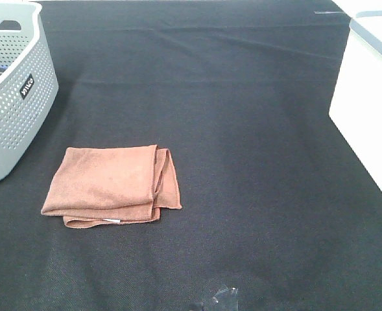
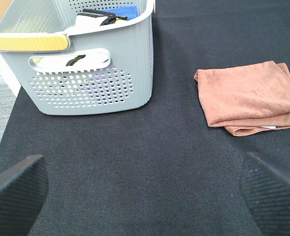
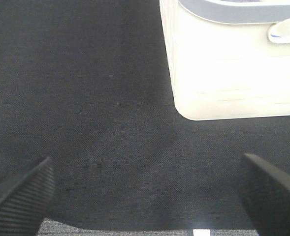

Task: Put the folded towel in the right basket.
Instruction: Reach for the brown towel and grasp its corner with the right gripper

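Towel [image 1: 109, 186], rust-brown and soft-napped, lies folded into a rough rectangle on the black cloth [image 1: 242, 129], with layered edges and a small white tag showing along one side. It sits ahead of the left gripper [image 2: 145, 196], well apart from it and beside the gray basket [image 2: 85, 78]. That gripper is spread wide and holds nothing. The right gripper [image 3: 147, 196] is likewise released and empty, with the white basket [image 3: 223, 73] ahead of it.
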`<state>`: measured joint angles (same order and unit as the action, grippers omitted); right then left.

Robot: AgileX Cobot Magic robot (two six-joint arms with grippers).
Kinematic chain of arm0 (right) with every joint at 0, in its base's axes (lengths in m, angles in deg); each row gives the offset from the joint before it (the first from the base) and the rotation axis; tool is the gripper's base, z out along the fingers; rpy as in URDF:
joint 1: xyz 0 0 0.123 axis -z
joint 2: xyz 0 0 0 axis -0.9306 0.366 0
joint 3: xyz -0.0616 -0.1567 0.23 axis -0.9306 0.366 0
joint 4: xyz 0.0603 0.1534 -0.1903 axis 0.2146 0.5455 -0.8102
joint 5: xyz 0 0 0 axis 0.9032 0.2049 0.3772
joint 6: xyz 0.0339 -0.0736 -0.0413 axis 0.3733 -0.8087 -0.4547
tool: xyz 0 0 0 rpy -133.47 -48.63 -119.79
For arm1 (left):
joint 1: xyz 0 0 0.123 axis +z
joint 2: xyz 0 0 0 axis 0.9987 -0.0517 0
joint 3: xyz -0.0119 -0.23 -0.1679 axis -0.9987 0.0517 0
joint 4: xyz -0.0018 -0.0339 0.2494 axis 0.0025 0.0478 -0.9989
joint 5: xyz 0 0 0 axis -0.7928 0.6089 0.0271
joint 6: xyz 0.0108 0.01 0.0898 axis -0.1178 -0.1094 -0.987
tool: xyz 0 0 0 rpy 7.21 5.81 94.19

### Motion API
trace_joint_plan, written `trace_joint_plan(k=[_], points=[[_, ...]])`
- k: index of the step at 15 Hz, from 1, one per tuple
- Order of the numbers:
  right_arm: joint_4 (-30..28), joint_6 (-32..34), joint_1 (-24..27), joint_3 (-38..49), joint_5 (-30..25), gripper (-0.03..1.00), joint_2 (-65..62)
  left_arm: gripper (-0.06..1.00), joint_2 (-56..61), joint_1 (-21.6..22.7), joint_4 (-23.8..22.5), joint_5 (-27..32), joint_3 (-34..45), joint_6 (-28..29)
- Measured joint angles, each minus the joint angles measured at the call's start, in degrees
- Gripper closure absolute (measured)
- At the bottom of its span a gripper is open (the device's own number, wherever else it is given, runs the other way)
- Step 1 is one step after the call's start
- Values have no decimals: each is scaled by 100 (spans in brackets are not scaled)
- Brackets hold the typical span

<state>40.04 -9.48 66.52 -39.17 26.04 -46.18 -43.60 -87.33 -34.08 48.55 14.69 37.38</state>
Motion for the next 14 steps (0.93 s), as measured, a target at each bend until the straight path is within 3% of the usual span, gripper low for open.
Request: trace_joint_plan(k=[14], points=[[0,0,0,0,0,0,0,-4,0,0,0,0,0,0]])
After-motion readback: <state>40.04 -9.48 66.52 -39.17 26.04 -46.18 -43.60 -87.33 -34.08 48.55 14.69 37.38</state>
